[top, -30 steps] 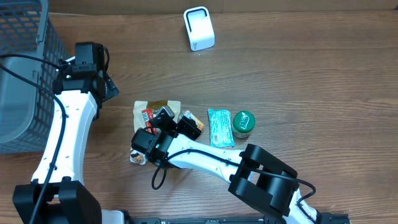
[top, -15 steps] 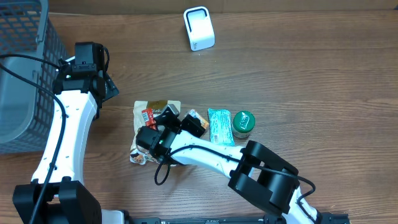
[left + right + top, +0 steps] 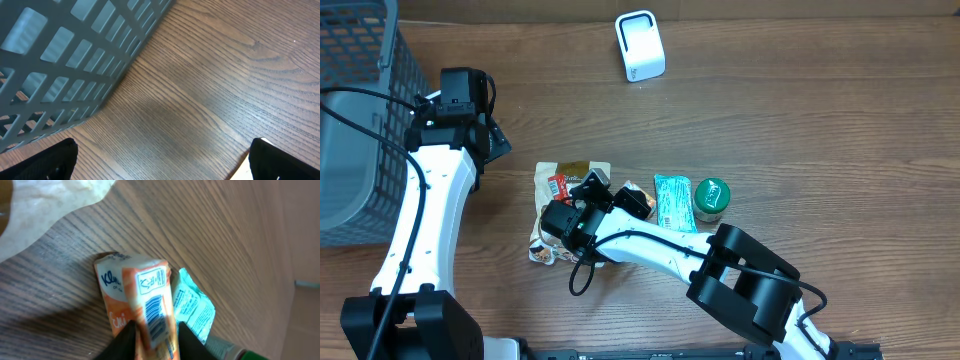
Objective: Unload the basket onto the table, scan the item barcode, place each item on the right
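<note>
The right end effector (image 3: 156,347) is opening around one end of the orange-and-white plastic packet (image 3: 145,295), its arm stretched low and leftward over the brown wooden surface (image 3: 225,240). The packet sits just beside a teal foil pouch (image 3: 192,305). Its long axis runs straight out from the fingers, barcode facing the wrist camera.

Packet (image 3: 131,296): printed orange and white, with blue lettering and a black-striped barcode (image 3: 156,314). Pouch (image 3: 674,204): coloured mint green. Jar (image 3: 711,197): capped in green. Scanner (image 3: 640,45): white. Basket (image 3: 402,62): grey, latticed. Table (image 3: 820,130): brown, wood-grained.
</note>
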Robot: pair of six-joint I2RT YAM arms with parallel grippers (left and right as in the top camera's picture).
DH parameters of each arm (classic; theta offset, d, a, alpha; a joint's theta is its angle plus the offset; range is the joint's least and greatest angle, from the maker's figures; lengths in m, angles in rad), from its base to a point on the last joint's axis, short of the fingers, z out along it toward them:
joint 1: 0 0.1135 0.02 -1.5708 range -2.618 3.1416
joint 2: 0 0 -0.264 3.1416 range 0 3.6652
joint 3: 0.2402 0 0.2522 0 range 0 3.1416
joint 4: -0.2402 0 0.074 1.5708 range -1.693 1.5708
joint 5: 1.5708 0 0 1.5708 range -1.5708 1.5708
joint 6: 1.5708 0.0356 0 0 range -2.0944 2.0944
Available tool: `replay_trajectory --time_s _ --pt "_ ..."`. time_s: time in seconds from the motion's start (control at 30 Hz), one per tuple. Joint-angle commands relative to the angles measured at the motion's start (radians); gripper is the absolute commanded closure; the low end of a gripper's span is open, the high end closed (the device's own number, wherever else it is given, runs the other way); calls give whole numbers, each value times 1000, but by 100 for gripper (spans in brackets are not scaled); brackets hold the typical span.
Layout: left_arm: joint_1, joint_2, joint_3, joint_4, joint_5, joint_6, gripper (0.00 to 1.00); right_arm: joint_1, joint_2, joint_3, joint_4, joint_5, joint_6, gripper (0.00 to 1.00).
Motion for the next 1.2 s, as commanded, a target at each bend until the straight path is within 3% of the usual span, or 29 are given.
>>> replay_trajectory --time_s 0.0,0.47,0.6,0.8,1.17 --pt "-2 4 16 2 -13 19 0 1 5 -9 8 -28 6 63" --pt "-2 4 16 2 -13 19 0 -22 -56 153 -98 -176 9 37" --pt "-2 4 16 2 -13 19 0 -69 -93 183 -120 -326 -8 18" --pt "-2 4 16 2 -13 19 0 -165 -94 178 -162 -574 -98 14" --pt "-2 4 16 2 -13 19 0 -290 -94 103 -132 -726 -101 15"
